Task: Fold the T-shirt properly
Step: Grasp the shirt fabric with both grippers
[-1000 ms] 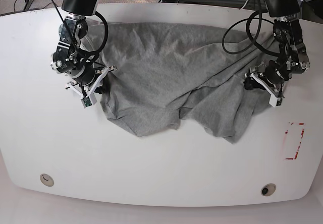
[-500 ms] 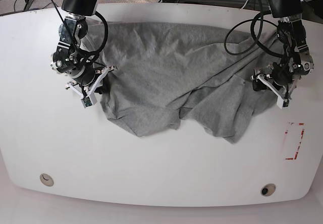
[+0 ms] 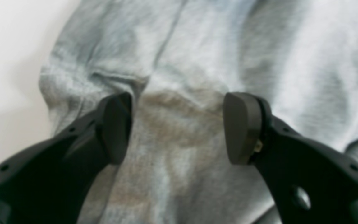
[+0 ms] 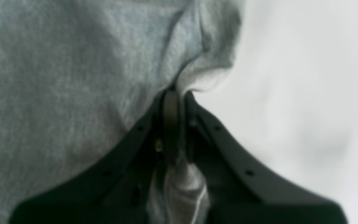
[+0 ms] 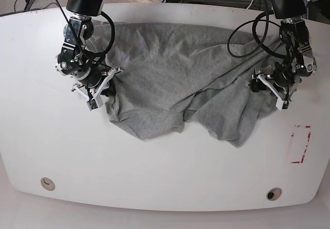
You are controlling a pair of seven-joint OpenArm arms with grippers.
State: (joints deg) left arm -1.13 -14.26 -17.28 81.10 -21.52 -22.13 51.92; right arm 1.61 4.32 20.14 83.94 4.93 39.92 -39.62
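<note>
The right end effector (image 4: 174,102), at the left of the base view, is clamped tight on a pinched fold of the T-shirt (image 5: 180,79), cloth bunched between its jaws at the garment's edge. The left end effector (image 3: 177,127), at the right of the base view, stands spread wide over a grey ridge of fabric, holding nothing. The T-shirt lies crumpled and wrinkled across the upper middle of the white surface (image 5: 165,177), between the two arms.

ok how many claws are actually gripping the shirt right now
1. The right claw is clamped on a pinch of the shirt at its edge, on the base view's left. The left claw hangs open over the cloth on the other side.
</note>
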